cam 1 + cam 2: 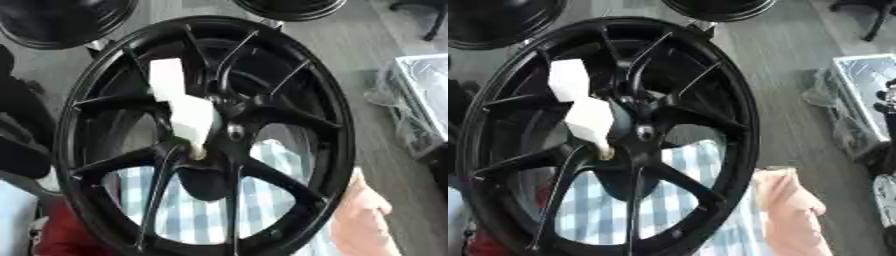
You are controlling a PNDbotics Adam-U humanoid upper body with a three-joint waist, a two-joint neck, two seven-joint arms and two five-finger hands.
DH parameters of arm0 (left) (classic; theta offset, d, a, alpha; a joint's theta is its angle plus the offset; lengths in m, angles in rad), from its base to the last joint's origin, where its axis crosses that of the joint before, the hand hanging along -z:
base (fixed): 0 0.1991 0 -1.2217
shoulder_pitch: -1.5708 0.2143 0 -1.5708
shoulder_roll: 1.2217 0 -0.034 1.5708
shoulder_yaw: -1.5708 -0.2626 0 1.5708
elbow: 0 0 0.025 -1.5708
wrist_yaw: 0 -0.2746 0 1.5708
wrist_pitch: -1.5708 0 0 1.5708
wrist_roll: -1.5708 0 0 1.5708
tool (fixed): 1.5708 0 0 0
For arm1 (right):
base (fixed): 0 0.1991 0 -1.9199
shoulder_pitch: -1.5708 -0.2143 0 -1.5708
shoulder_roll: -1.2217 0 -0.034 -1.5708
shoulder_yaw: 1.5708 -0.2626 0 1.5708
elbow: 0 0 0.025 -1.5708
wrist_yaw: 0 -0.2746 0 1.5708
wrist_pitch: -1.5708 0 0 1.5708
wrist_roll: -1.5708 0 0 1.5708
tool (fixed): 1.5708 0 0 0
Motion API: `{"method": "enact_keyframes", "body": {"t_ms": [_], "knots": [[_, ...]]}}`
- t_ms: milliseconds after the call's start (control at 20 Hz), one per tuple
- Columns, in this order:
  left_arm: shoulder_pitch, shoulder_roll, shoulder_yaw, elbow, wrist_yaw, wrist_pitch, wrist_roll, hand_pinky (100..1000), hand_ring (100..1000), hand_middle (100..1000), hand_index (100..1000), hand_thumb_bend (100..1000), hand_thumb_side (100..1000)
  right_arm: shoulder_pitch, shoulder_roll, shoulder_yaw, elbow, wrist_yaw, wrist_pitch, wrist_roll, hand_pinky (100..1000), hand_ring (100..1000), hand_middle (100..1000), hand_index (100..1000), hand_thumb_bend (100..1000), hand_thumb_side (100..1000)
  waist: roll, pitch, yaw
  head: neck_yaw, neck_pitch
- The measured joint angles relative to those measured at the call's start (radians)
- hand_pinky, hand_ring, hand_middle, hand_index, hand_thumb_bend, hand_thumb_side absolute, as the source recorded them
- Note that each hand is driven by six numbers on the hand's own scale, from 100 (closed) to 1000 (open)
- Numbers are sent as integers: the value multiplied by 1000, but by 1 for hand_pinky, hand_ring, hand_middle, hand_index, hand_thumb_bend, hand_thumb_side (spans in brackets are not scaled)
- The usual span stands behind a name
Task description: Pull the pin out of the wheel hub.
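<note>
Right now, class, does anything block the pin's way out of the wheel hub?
Nothing visible does. The white pin sticks out of the wheel hub in front of the spokes, with open space before it. A peach cloth is at the rim, lower right, apart from the pin. A robot hand shows at the right edge.

We can see where the white pin (pixel 184 107) ends: its lower tip is brass-coloured against the wheel hub (pixel 229 131). The black wheel (pixel 206 135) is cut off at the frame's bottom. A peach cloth (pixel 363 215), lower right, runs off the bottom edge.
</note>
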Motion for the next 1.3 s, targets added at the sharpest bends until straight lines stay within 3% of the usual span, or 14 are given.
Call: {"method": "enact_keyframes", "body": {"t_ms": [150,200,350,450,550,650,750,850,1050,1300], "knots": [[-89,115,-37,-32,42,1,-35,775,808,739,783,100,466,6,-6,0,-1,5,1,0,722,721,684,871,100,547,10,-1,2,-5,2],[-118,147,-49,-39,43,2,-48,777,806,742,789,100,403,8,-7,0,-1,6,2,0,722,721,684,871,100,546,14,-1,2,-6,4],[-197,220,-91,-49,8,2,-98,787,811,756,803,100,327,11,-14,0,-3,11,5,1,722,721,683,871,100,546,23,-3,4,-10,8],[-244,245,-124,-47,-42,1,-140,795,815,765,813,100,334,17,-16,0,-5,15,7,3,721,721,683,871,100,546,29,-7,5,-11,8],[-289,256,-165,-30,-103,-3,-192,798,818,774,827,100,404,20,-20,0,-7,18,7,3,722,721,683,870,100,546,35,-9,10,-15,9],[-330,258,-210,2,-174,-10,-262,809,826,792,853,100,578,26,-24,0,-7,23,9,4,722,721,683,870,100,547,41,-10,12,-18,13],[-365,253,-251,38,-253,-21,-347,814,825,799,866,100,637,31,-25,0,-7,24,11,4,722,721,683,870,100,546,45,-12,15,-19,18],[-397,238,-287,76,-338,-42,-427,827,827,812,882,100,775,34,-26,0,-7,28,13,5,722,721,683,870,100,546,49,-15,18,-18,20],[-446,193,-360,163,-504,-109,-506,839,837,821,885,100,877,35,-33,1,-7,32,15,7,721,721,682,869,100,546,57,-19,18,-12,26],[-478,144,-421,252,-607,-184,-507,855,848,828,885,100,988,39,-35,1,-7,32,17,8,722,723,683,869,100,545,58,-19,18,-11,27]]}}
